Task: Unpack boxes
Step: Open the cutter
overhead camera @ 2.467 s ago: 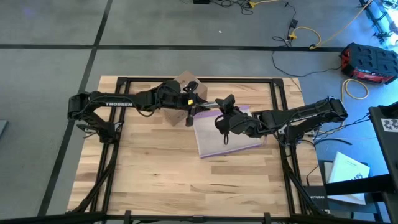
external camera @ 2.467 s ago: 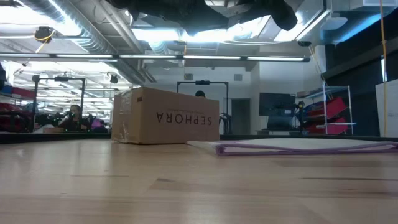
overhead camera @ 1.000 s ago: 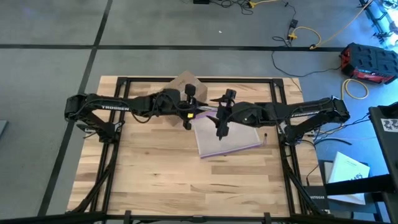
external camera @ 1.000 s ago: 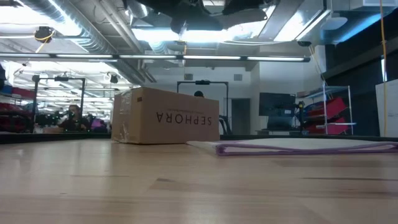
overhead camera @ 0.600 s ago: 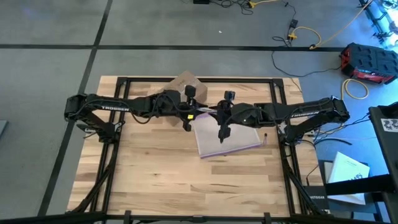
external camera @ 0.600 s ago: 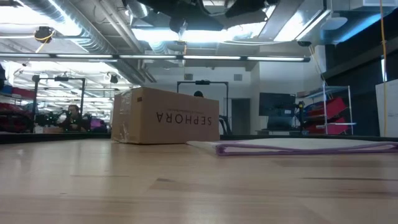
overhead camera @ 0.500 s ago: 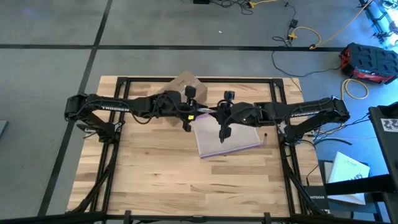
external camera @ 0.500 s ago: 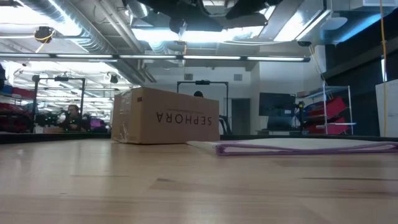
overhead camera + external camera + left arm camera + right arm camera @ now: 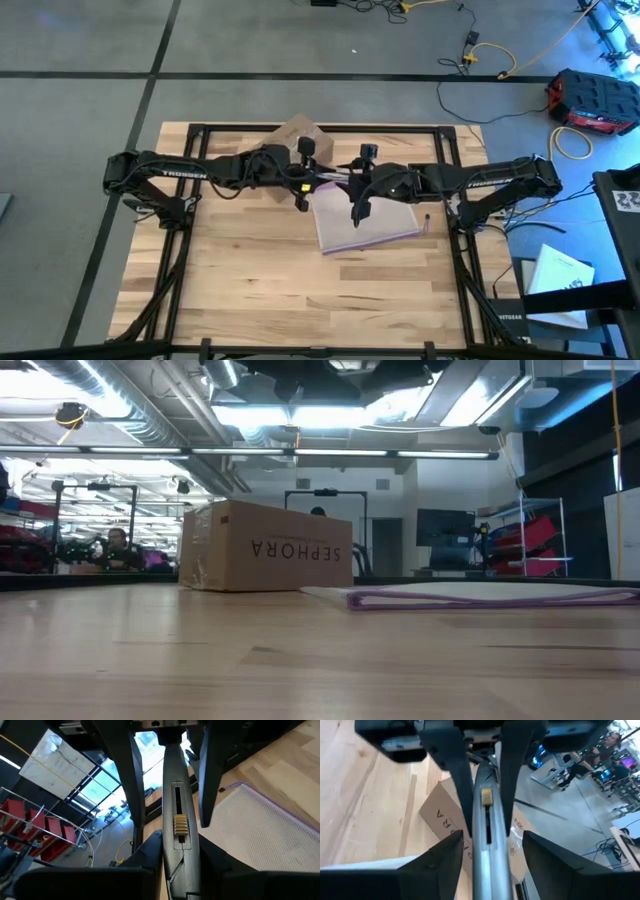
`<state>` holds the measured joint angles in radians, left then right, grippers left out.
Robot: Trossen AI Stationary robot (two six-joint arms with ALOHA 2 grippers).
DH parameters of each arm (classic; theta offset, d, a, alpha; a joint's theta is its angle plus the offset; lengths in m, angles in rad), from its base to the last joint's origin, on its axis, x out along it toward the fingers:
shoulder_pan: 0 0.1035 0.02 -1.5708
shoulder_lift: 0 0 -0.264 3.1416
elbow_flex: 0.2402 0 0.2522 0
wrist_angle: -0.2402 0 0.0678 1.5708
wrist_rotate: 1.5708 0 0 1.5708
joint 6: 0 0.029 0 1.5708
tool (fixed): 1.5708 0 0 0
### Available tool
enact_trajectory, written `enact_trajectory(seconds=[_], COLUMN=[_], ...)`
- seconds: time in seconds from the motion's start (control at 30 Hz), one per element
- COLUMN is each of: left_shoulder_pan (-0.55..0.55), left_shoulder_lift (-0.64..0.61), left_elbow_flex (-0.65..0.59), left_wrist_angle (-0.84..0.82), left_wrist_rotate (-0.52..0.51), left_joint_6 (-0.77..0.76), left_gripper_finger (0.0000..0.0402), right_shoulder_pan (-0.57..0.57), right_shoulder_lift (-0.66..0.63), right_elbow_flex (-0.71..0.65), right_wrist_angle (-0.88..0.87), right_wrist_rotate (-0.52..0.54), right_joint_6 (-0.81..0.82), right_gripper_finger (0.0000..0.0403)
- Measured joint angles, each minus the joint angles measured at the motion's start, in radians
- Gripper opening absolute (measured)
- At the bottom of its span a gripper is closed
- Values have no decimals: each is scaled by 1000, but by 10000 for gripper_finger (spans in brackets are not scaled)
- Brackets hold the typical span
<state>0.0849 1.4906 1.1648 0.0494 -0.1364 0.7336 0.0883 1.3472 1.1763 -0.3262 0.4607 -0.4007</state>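
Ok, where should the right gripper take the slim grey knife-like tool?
Take the slim grey knife-like tool by its free end, jaws on the narrow flat sides, coming end-on opposite the left gripper: that one clamps the other end, holding it level.

Both arms are matte black, built of slim jointed segments with bulkier housings at the joints. The left arm [image 9: 190, 170] carries white "TROSSEN" lettering along its upper link (the right arm [image 9: 480, 180] shows fainter pale lettering). Thin dark cables trail beside the links. Each pincer has two long, flat, dark fingers [image 9: 131, 780] tapering from a blocky wrist.
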Motion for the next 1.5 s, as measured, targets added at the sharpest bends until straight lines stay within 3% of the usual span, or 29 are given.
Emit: enact_trajectory(seconds=[0.43,0.6,0.8,0.93,1.23,1.5], left_shoulder_pan=[1,1,9,10,30,73], left_shoulder_lift=[1,1,1,1,1,1], left_elbow_flex=[-5,-5,-1,0,0,0], left_wrist_angle=[17,11,19,25,15,-69], left_wrist_rotate=[-6,-5,-2,-12,-29,-37], left_joint_6=[-23,-23,-19,4,7,2], left_gripper_finger=[56,56,133,154,158,128], right_shoulder_pan=[-17,-17,-17,-17,-17,-16], right_shoulder_lift=[28,25,11,11,11,-3], right_elbow_flex=[0,1,1,0,0,0], right_wrist_angle=[44,44,51,30,-16,-68], right_wrist_rotate=[-44,-34,-12,-9,4,29], right_joint_6=[-27,-22,-3,-4,-10,-12], right_gripper_finger=[62,62,62,62,62,62])
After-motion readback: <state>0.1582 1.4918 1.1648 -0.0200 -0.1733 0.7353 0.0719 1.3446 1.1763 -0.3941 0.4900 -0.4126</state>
